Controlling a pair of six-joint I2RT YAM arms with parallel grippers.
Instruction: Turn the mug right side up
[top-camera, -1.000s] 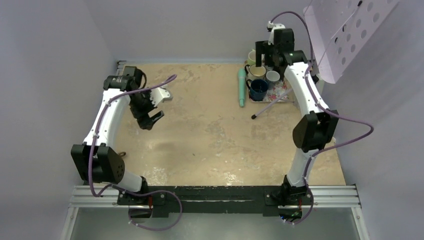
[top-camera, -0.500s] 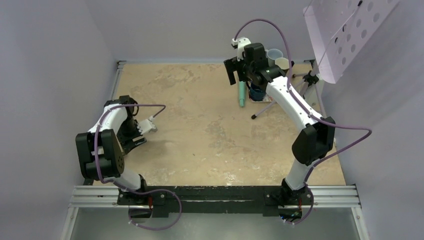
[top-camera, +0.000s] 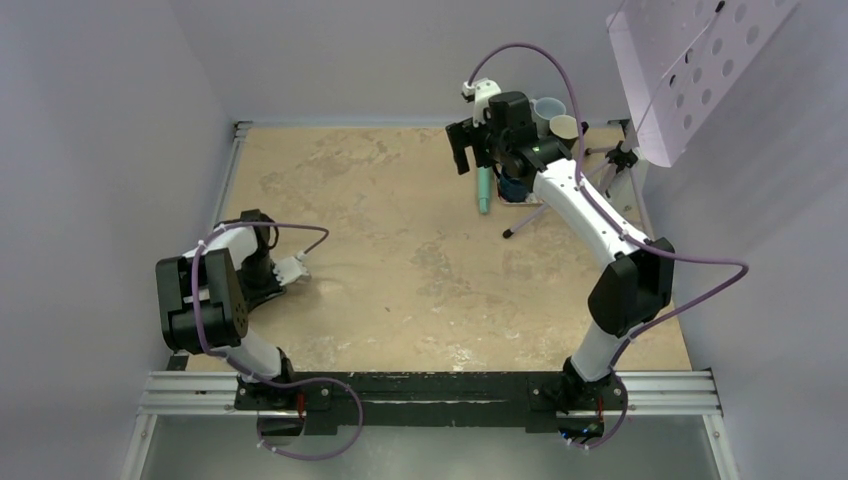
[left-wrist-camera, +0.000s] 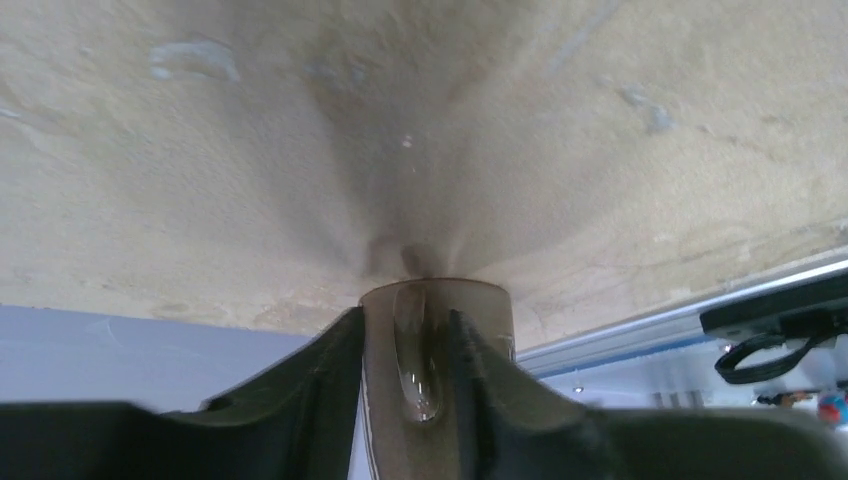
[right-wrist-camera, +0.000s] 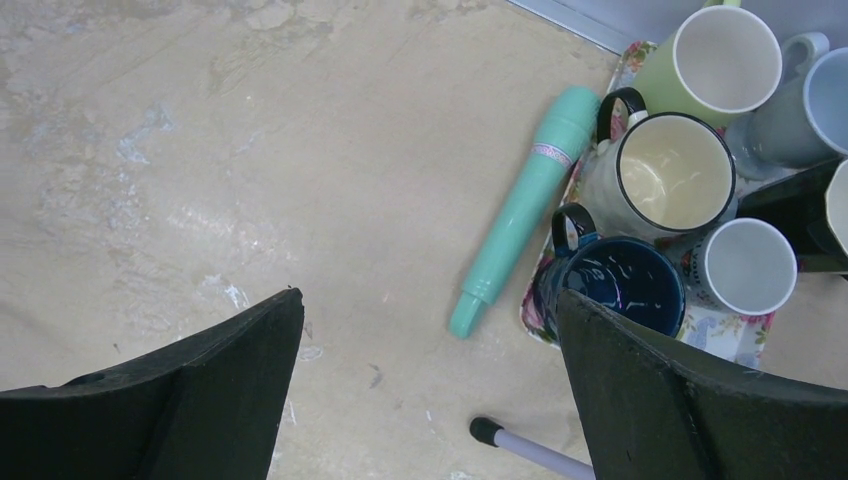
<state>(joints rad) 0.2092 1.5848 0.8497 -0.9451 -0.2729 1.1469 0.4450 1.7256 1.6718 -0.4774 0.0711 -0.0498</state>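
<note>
Where desk (top-camera: 400, 260) nears its left edge, left claw (left-wrist-camera: 405, 315) closing on taupe mug (left-wrist-camera: 488, 312) around handle (left-wrist-camera: 418, 350); which way up, unclear. Right claw (right-wrist-camera: 430, 298) spread wide above desk near tray (right-wrist-camera: 730, 335) of upright mugs (right-wrist-camera: 670, 175), teal tube (right-wrist-camera: 530, 205) alongside.

2 white arms (top-camera: 590, 210) with black joint blocks (top-camera: 630, 290), looping purple cables (top-camera: 520, 46), matte black jaws

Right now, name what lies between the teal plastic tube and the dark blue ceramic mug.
Right wrist view: only the floral tray's rim and a sliver of tan tabletop.
</note>
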